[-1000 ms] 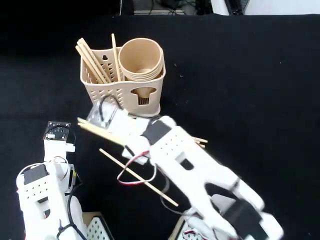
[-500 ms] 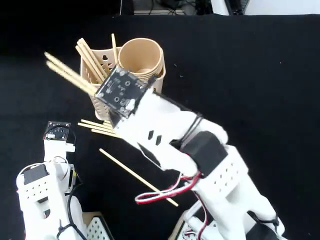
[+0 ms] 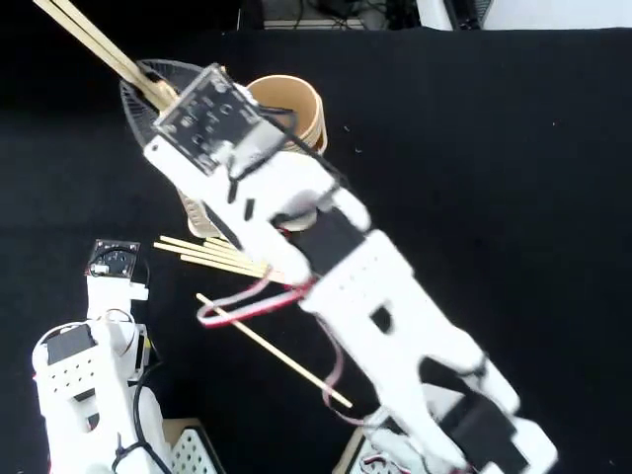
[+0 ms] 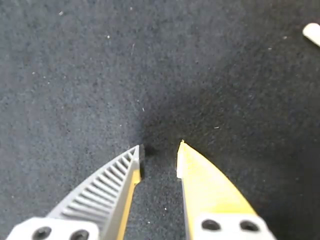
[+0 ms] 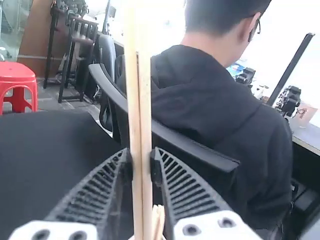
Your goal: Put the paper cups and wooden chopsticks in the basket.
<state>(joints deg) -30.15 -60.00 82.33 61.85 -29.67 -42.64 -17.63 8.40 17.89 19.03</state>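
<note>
Right tool (image 5: 141, 159): clenched on a pair of sticks, both ribbed fingers pressed against the wood.
Held chopsticks (image 5: 138, 90): two wooden sticks side by side, touching along their length. In the high view they stick out of the tool toward 10 o'clock and run off the picture's edge.
Right arm: stretched from 5 o'clock of the worktop (image 3: 494, 148) to 11 o'clock, its tool raised over the basket.
Basket (image 3: 195, 215): beige plastic, standing at 11 o'clock of the worktop, largely hidden under the right arm.
Paper cups (image 3: 296, 99): a nested stack standing upright in the basket's 3 o'clock compartment, mouth up.
Loose chopsticks (image 3: 207, 255): a small bundle flat on the black cloth, just beside the basket at its 6 o'clock.
Single chopstick (image 3: 272, 348): lying apart from the bundle at its 5 o'clock, slanting from 10 to 4 o'clock.
Left tool (image 4: 160, 149): released, its tips slightly apart with nothing between them, low over bare cloth.
Left arm: at 7 o'clock of the worktop, well apart from the basket.
</note>
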